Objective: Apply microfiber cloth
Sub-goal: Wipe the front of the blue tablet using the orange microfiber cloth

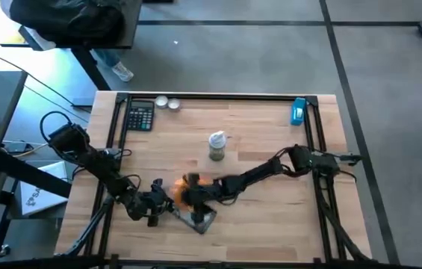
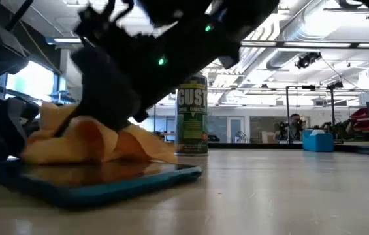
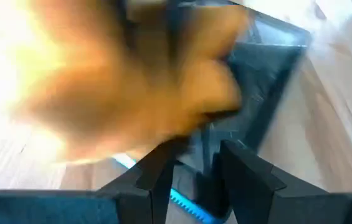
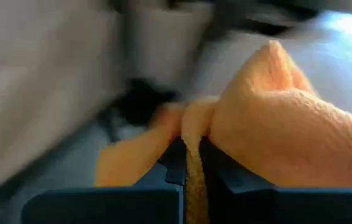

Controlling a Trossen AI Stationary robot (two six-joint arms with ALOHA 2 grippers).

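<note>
The orange microfiber cloth (image 1: 183, 188) lies bunched on a dark flat glossy device (image 1: 202, 219) near the table's front middle. In the low view the cloth (image 2: 93, 140) rests on the device's top face (image 2: 106, 177). My right gripper (image 1: 194, 193) reaches in from the right and is shut on the cloth. My left gripper (image 1: 153, 207) stands at the device's left end, with its fingers (image 3: 157, 174) closed in on the device's blue-rimmed edge. My left gripper has the device's blue-rimmed edge (image 3: 185, 204) between its two fingers, coming in low from the table's left. The device lies flat on the table. Whether the fingers squeeze it or only stand beside it cannot be told. My right gripper pinches a fold of the cloth (image 4: 194, 177) between its two fingers, with several layers bulging out beside them (image 4: 275, 118). It slants down from the table's right. The cloth's lower part lies slack on the device.
A green spray can (image 1: 216, 146) stands upright just beyond the device. A calculator (image 1: 140, 116) and two small round things (image 1: 167, 103) lie at the far left, a blue object (image 1: 299, 111) at the far right. A black frame (image 1: 218, 96) runs round the table.
</note>
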